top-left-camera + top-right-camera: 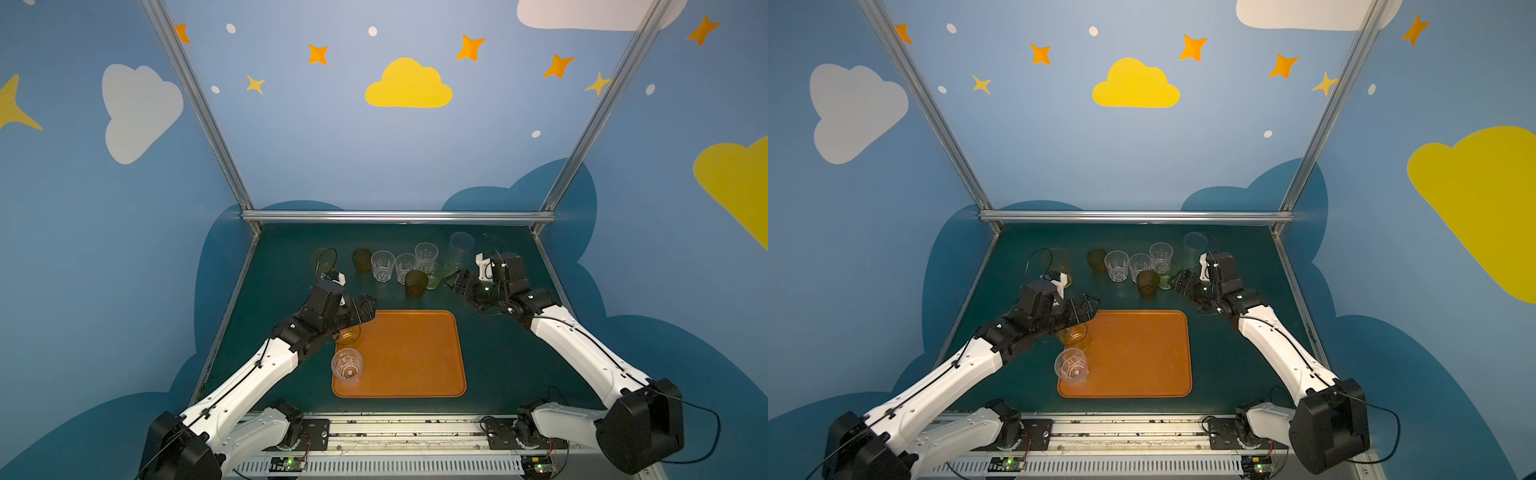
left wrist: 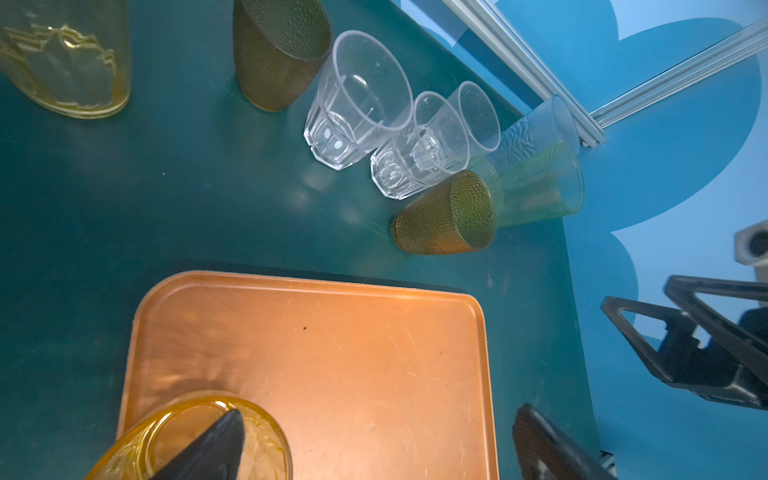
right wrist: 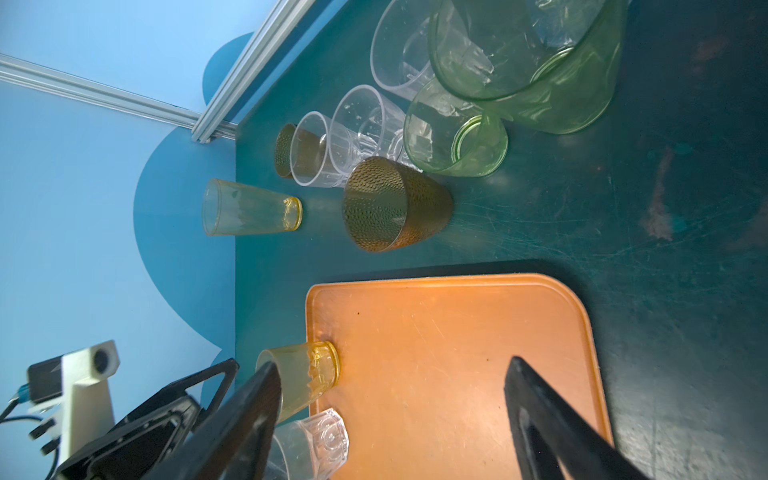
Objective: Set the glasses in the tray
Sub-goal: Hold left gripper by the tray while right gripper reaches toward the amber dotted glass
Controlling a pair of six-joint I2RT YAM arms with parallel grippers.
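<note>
Dark green tabletop (image 1: pixel 498 365), blue booth walls with painted clouds and stars.

Nearest me, front centre: orange tray (image 1: pixel 415 357), lying flat. I count two of the glasses in it. A clear faceted glass (image 1: pixel 347 365) stands upright at the near-left corner. A short amber glass (image 1: pixel 348 334) stands upright just beyond it on the left edge, partly under my left arm.

Left gripper (image 1: pixel 368 308) hangs over the tray's far-left corner, fingers spread wide, nothing between them. In the left wrist view one finger (image 2: pixel 208 449) overlaps the amber rim; I cannot tell whether it touches.

Right gripper (image 1: pixel 455 282) is past the tray's far-right corner, over bare table. Its fingers are released and wide, holding nothing, just beside the green glasses.

Between tray and back row: one dark brown glass (image 1: pixel 416 284), upright on the table. A short yellow-green glass (image 3: pixel 440 137) sits close behind it.

Back row, left to right:
- tall amber glass (image 1: pixel 323 258), partly hidden by the wrist camera
- second brown glass (image 1: pixel 362 260)
- three clear glasses (image 1: pixel 406 268) bunched together
- tall green glass (image 3: pixel 573 95)
- tall greyish glass (image 1: pixel 461 245), farthest back
</note>
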